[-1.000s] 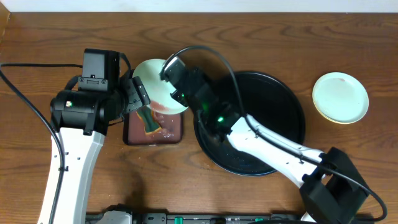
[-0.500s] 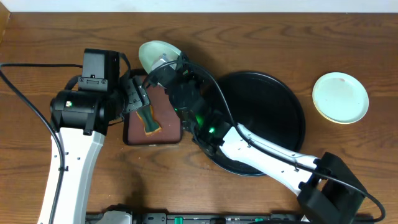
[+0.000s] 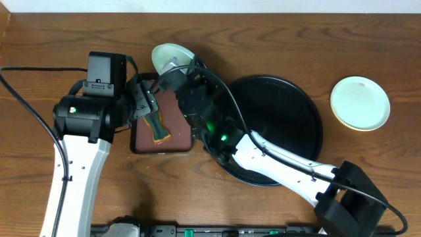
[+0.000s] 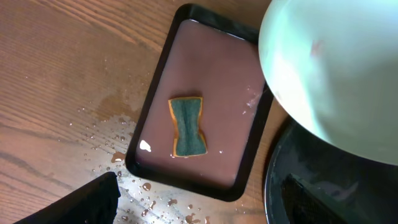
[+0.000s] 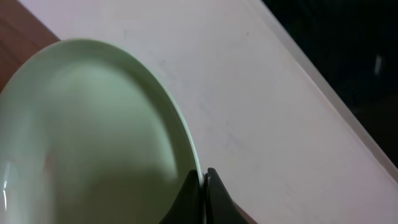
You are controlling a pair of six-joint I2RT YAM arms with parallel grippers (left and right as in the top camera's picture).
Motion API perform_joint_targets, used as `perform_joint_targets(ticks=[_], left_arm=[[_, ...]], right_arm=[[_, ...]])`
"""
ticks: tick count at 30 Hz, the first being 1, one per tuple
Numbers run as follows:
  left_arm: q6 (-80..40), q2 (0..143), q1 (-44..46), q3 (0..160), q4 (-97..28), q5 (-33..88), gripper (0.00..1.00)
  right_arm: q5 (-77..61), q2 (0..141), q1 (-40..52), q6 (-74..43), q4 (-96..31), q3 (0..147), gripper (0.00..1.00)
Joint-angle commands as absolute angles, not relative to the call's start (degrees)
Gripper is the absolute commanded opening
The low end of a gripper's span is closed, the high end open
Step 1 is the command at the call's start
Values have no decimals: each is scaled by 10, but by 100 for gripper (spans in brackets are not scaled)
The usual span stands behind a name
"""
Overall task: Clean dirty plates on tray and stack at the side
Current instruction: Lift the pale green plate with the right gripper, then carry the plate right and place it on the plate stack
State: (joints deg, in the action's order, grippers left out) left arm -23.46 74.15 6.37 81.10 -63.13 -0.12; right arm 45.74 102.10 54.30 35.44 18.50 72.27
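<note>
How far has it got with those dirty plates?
The black tray looks emptied and two plates sit stacked on the table to the right, so those seem done. The right tool pinches the last mint plate by its rim, tilted near the brown tray where the sponge lies. A faint reddish mark shows on it, so wiping and stacking remain.

The plate [image 4: 329, 68] runs past the top and right edges.
</note>
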Motion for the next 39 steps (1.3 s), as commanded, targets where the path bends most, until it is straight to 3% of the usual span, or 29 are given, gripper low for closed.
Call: perform_joint_targets(ticks=[1,4,7,11,19,27,34,39], left_arm=[[-225,741,61,820,-634,0,84],[-225,741,61,820,-634,0,84],[-225,741,61,820,-634,0,84],[-225,741,61,820,-634,0,84],[-276,742,61,820,-629,17,85],[-277,745,62,813,-630,39,84],[-277,745,62,813,-630,39,84],[-277,745,62,813,-630,39,84]], right_arm=[[465,1016,544,255,138,730,1],[465,1014,537,130,60,730,1],[452,992,525,-102,-80,735,1],[294,934,464,-274,-204,736,1],[-63,876,213,-304,-341,733,1],[-91,878,-16,-283,-410,711,1],[-95,927,-272,-280,-420,711,1],[-97,990,-345,-280,-413,711,1]])
